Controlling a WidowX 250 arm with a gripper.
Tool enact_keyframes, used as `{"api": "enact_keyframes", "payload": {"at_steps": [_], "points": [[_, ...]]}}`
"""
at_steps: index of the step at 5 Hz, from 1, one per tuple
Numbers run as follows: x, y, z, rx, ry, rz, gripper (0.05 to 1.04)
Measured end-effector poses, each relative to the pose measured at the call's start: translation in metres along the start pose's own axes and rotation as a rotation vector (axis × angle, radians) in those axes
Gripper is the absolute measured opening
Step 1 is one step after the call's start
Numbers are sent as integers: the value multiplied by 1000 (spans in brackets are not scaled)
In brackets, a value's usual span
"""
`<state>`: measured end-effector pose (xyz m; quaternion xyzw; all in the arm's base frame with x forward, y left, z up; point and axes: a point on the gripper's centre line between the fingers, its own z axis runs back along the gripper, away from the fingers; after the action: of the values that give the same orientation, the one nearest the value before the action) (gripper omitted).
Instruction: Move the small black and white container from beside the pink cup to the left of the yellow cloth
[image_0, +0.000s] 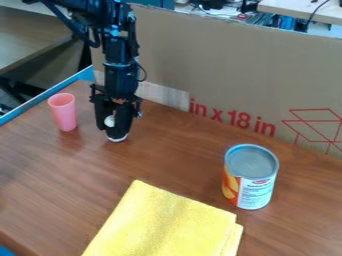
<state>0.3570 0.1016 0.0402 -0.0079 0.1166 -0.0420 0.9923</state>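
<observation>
Camera view. Nearest the camera: yellow cloth, folded, lying flat at the bottom centre of the frame. Right of centre, behind the cloth's right side: a can, upright, grey metal end up, orange and white label around its side.

Upper left: black arm enters from the top edge, with the gripper pointing down, low over the brown tabletop. Small white item at the gripper, rounded where visible; a pale edge shows at the gripper's lower end. Claw state: cannot tell whether wide or narrow, nor whether the white item is gripped.

Left of the gripper, apart from it: pink cup, upright. Behind: cardboard panel with red print, standing along the table's far side.
</observation>
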Motion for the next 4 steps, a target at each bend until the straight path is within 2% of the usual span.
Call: {"api": "enact_keyframes", "payload": {"at_steps": [1,2,3,4], "points": [[-17,1,8,17,-10,19,600],[-55,-4,37,86,-81,61,600],[-97,-6,31,154,-45,120,600],[-131,-13,-2,173,101,137,600]]}}
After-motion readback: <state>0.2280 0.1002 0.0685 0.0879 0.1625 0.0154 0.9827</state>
